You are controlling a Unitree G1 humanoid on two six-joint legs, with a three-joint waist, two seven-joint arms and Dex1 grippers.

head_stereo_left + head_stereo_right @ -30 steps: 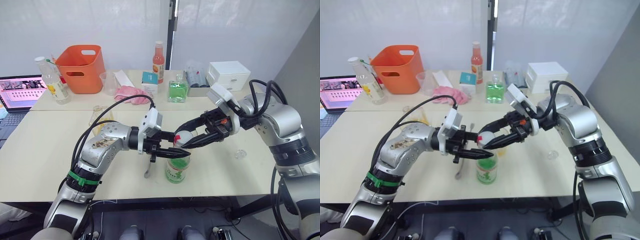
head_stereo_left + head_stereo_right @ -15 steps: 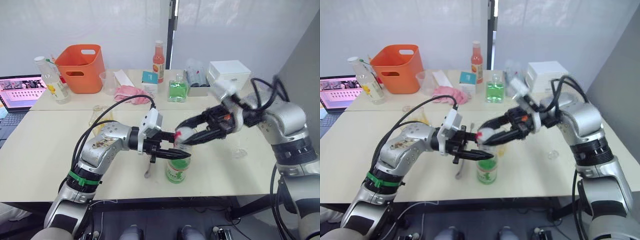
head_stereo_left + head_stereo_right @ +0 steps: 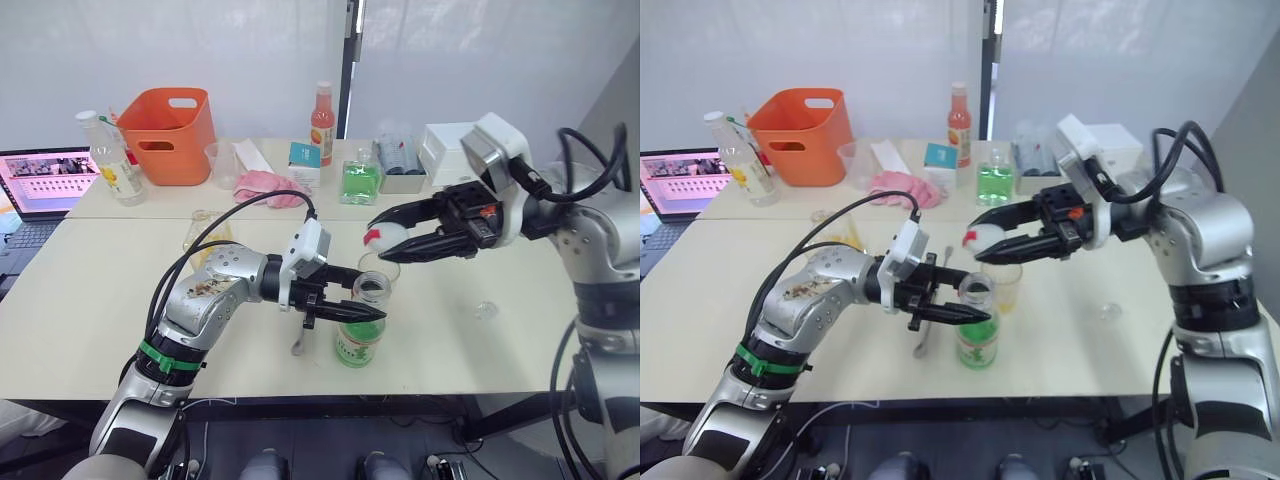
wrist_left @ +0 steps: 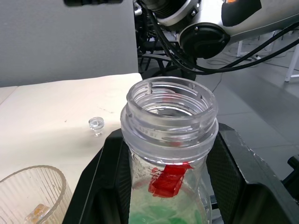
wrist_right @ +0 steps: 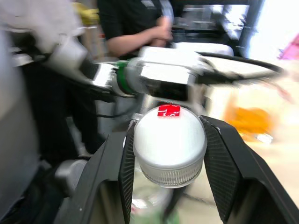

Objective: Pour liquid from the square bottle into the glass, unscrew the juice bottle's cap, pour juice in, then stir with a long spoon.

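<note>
The right gripper's (image 3: 378,233) two black fingers are clamped on the small round white screw cap (image 3: 377,236) with its red tag, holding it in the air above and slightly behind the open bottle mouth. The left gripper's (image 3: 358,309) black fingers are closed around the neck of the slim clear plastic juice bottle (image 3: 358,335) with the green-and-white label, which stands upright on the cream table (image 3: 90,300), uncapped. Just behind the bottle stands the clear straight-sided drinking glass (image 3: 385,271), a little yellow liquid in its bottom. The thin silver long spoon (image 3: 297,343) lies on the table just beside the bottle, under the left gripper. A small clear stopper (image 3: 483,310) sits well apart, towards the right arm.
</note>
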